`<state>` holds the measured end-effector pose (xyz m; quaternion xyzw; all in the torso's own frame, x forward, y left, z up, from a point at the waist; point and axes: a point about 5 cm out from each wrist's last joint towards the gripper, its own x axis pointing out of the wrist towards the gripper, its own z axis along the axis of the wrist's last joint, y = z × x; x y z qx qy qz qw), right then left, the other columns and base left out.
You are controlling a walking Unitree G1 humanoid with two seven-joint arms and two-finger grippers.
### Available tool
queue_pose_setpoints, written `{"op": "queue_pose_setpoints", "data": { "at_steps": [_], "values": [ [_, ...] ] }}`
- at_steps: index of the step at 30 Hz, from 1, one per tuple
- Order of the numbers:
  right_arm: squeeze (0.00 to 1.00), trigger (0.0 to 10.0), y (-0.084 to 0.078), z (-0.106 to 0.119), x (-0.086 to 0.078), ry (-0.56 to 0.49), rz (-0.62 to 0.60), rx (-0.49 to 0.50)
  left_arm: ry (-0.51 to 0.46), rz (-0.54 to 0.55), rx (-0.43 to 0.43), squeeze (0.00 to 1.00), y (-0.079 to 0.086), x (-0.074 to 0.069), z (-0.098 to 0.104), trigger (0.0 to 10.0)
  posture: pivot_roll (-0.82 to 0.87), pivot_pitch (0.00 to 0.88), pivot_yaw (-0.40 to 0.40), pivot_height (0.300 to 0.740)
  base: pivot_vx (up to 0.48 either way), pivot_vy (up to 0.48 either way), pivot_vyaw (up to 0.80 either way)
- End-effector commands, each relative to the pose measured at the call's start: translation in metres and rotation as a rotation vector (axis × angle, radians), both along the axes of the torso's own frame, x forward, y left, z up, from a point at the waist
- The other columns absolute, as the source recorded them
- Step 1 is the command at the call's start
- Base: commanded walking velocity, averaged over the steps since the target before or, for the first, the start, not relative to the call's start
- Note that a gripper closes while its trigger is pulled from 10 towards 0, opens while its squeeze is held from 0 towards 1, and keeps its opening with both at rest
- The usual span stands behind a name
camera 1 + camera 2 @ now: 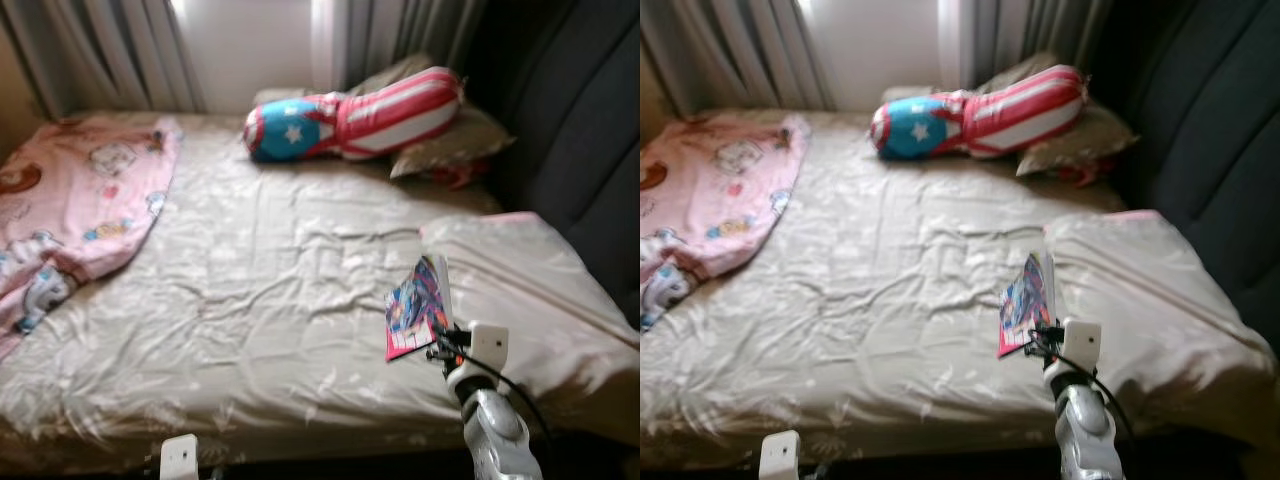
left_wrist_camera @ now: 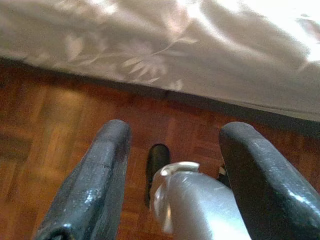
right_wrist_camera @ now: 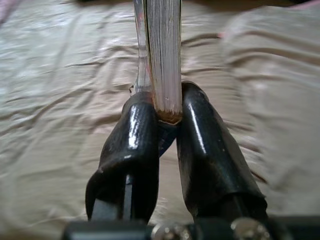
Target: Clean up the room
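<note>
Right gripper (image 3: 167, 117) is clamping the book (image 1: 418, 305) edge-on above the bed (image 1: 260, 300), so it is needing a firm, level carry; left gripper (image 2: 172, 165) is hanging parted over the floor (image 2: 45, 145).

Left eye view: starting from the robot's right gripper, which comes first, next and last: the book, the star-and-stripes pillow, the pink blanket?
1. Book: clamped in the right gripper, over the bed's right side.
2. Star-and-stripes pillow: at the bed's far end, by the curtains.
3. Pink blanket: across the bed, on its left side.
</note>
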<state>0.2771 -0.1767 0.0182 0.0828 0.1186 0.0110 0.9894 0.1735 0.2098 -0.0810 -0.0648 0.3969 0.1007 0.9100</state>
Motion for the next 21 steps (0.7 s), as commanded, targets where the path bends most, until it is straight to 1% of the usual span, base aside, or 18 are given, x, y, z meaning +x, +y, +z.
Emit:
{"op": "queue_pose_setpoints", "data": {
  "at_steps": [1, 9, 10, 21],
  "values": [
    [0.0, 10.0, 0.0078, 0.013, 0.0075, -0.069, 0.044, -0.009, 0.013, 0.016, 0.0, 0.0, 0.0039, -0.0044, -0.0014, 10.0, -0.01, 0.03, -0.045, 0.74, 0.0, 0.0, 0.8],
    [0.0, 10.0, 0.0084, 0.0129, 0.0073, -0.067, 0.052, -0.011, 0.016, 0.022, 0.0, 0.0, 0.0035, -0.0047, -0.0017, 10.0, -0.01, 0.03, -0.049, 0.74, 0.0, 0.0, 0.8],
    [0.0, 10.0, 0.0083, 0.013, 0.0073, -0.067, 0.051, -0.009, 0.017, 0.022, -0.001, 0.0, 0.0034, -0.005, -0.0019, 10.0, -0.01, 0.029, -0.05, 0.74, 0.0, 0.0, 0.4],
    [0.0, 10.0, 0.005, 0.0111, 0.0081, -0.054, 0.01, -0.004, 0.02, 0.017, -0.012, 0.0, 0.0024, -0.0073, -0.003, 10.0, -0.01, 0.019, -0.052, 0.74, 0.0, 0.0, 0.0]
  ]
}}
